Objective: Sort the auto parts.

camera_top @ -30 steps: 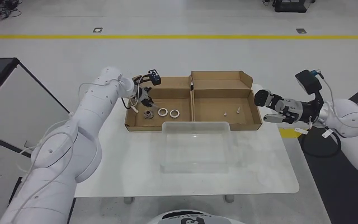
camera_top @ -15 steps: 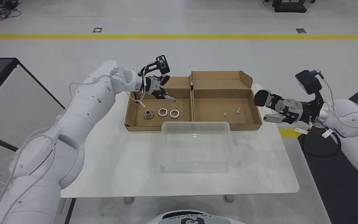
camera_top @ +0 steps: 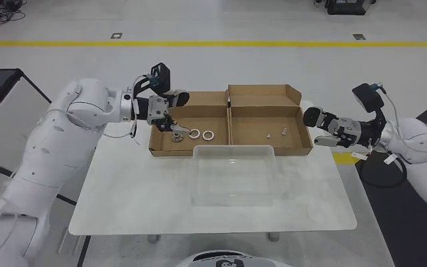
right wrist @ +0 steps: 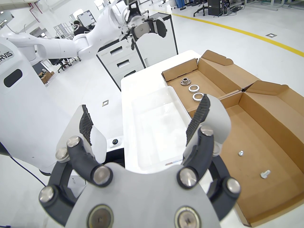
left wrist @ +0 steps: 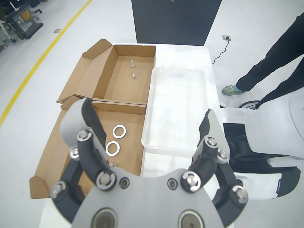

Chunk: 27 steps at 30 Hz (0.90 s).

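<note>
**benchwatcher:** Where's the rig at with the auto parts sort? What are the grippers up to?

**remote_op:** Both are empty from what I see on my feeds. My left gripper hangs above the outer end of the left-hand brown cardboard box, raised well off the table. Its fingers are spread wide and hold nothing. My right gripper sits just beside the outer end of the right-hand brown cardboard box, and it gapes wide too, with nothing pinched.

**benchwatcher:** And the parts themselves?

**remote_op:** They're all lying in the boxes. The left one has a small grey metal flanged hub and two flat silver metal rings in a rough row on its floor. The hub is nearest the outer end, and the rings are just beside each other. The right one holds two small silver bolts, near each other and a bit past the middle, on my right gripper's side. The boxes sit side by side with their walls touching and their flaps folded back on the far side. The clear rectangular plastic tray is right up against their near walls, straddling the spot where they meet. Everything rests on the white table.
</note>
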Available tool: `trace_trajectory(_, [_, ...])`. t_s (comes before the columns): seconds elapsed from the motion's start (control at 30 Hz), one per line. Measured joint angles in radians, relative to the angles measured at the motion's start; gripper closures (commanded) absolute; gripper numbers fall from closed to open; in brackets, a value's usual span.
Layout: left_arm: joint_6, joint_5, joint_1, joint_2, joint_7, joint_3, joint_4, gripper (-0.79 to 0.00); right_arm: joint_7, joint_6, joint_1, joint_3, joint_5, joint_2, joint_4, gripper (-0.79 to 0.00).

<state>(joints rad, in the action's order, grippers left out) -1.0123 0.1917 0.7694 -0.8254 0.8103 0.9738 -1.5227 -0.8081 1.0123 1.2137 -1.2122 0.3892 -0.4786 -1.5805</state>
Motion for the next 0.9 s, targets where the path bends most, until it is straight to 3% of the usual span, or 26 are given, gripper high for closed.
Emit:
trace_trajectory(0.27, [0.0,-0.116,0.211,0.124,-0.003,0.23,-0.187,-0.785,0.0,0.0,0.0,0.0,0.0,0.0,0.0,-0.785])
trace_trajectory(0.47, [0.0,-0.188,0.342,0.183,-0.003,0.373,-0.253,-0.785,0.0,0.0,0.0,0.0,0.0,0.0,0.0,-0.785])
trace_trajectory(0.9, [0.0,-0.187,0.349,0.186,-0.003,0.378,-0.257,-0.785,0.0,0.0,0.0,0.0,0.0,0.0,0.0,-0.784])
